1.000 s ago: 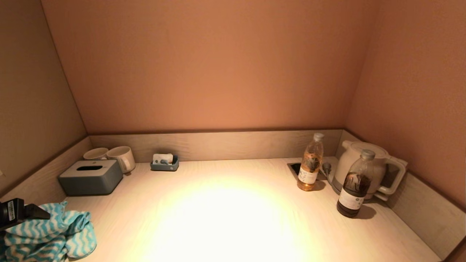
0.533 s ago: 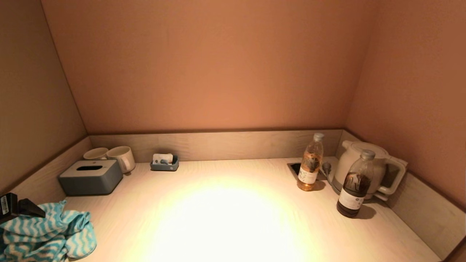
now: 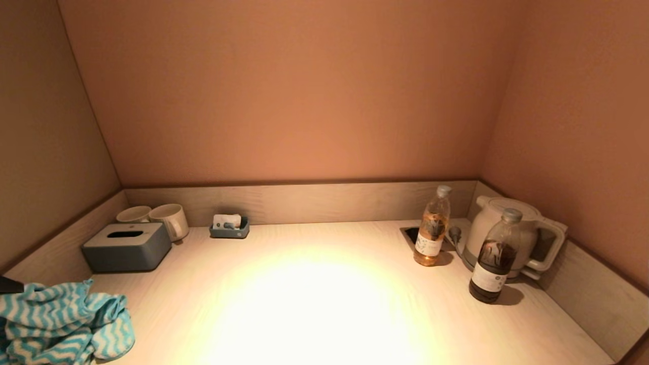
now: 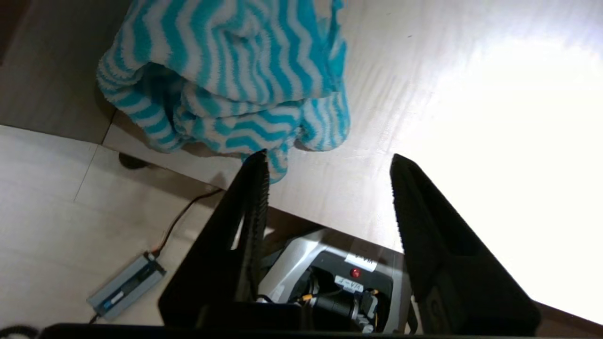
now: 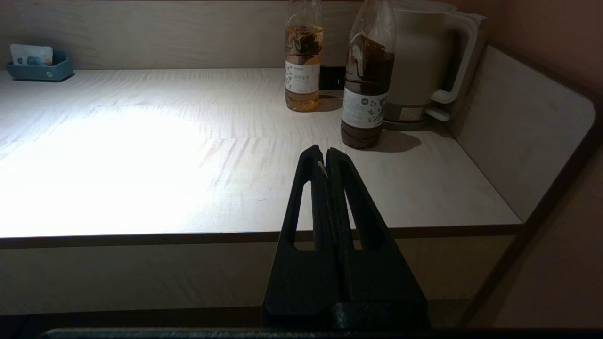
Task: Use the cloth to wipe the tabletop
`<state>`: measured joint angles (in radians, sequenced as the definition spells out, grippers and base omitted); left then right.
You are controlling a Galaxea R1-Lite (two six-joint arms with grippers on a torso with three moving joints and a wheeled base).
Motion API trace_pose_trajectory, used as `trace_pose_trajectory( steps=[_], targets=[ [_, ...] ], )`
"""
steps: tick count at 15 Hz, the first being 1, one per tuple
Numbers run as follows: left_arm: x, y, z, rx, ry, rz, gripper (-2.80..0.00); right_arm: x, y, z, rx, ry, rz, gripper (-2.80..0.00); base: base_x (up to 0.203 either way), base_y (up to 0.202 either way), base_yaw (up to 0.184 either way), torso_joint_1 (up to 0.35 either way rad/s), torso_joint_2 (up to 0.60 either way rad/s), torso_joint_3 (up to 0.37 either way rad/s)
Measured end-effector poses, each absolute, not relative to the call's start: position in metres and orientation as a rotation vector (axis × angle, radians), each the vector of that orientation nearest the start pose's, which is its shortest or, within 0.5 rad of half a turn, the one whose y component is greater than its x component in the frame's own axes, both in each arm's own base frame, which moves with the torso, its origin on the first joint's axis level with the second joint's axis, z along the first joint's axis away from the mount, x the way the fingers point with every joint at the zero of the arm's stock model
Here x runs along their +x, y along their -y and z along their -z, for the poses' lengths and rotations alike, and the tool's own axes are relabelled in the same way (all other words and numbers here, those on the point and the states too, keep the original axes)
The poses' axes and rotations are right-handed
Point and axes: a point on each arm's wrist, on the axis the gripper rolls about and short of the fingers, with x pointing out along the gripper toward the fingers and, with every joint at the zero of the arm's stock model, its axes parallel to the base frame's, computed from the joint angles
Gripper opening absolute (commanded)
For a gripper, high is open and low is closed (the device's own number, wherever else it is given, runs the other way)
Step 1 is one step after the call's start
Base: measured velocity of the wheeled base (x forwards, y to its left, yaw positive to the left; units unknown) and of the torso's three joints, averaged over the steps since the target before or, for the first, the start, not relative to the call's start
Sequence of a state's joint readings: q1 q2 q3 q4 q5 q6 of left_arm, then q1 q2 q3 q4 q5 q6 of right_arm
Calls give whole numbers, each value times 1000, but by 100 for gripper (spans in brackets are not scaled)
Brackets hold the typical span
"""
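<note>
A crumpled cloth [image 3: 61, 324] with turquoise and white zigzag stripes lies on the pale wooden tabletop [image 3: 314, 304] at its near left corner; it also shows in the left wrist view [image 4: 231, 80]. My left gripper [image 4: 330, 162] is open and empty, just off the cloth near the table's front edge, one finger by a hanging corner of the cloth. In the head view only a dark tip of it [image 3: 7, 286] shows at the left edge. My right gripper [image 5: 325, 155] is shut and empty, held low in front of the table's front edge on the right.
A grey tissue box [image 3: 127, 247], two white mugs [image 3: 162, 219] and a small blue tray [image 3: 229, 227] stand at the back left. Two bottles [image 3: 432, 228] [image 3: 494, 258] and a white kettle [image 3: 507, 235] stand at the back right. Low boards rim the table.
My left gripper has drawn back to the left, off the cloth and almost out of the head view. The cloth stays in place.
</note>
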<state>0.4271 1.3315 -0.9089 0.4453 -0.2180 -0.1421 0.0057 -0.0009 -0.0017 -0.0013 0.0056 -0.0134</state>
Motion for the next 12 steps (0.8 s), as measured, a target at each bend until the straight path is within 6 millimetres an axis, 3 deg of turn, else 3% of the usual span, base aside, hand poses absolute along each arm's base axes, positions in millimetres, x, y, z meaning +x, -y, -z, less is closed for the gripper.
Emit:
trace_pose_trajectory(
  steps=[4, 9, 12],
  targets=[
    [146, -60, -222, -341, -719, -214, -280, -23, 0, -76, -13, 4, -11, -280, 0, 0, 0, 0, 0, 0],
    [109, -42, -230, -188, -478, -136, -280, -23, 0, -76, -13, 4, -11, -280, 0, 0, 0, 0, 0, 0],
    [80, -27, -229, -107, -384, -42, -280, -23, 0, -76, -13, 4, -11, -280, 0, 0, 0, 0, 0, 0]
  ],
)
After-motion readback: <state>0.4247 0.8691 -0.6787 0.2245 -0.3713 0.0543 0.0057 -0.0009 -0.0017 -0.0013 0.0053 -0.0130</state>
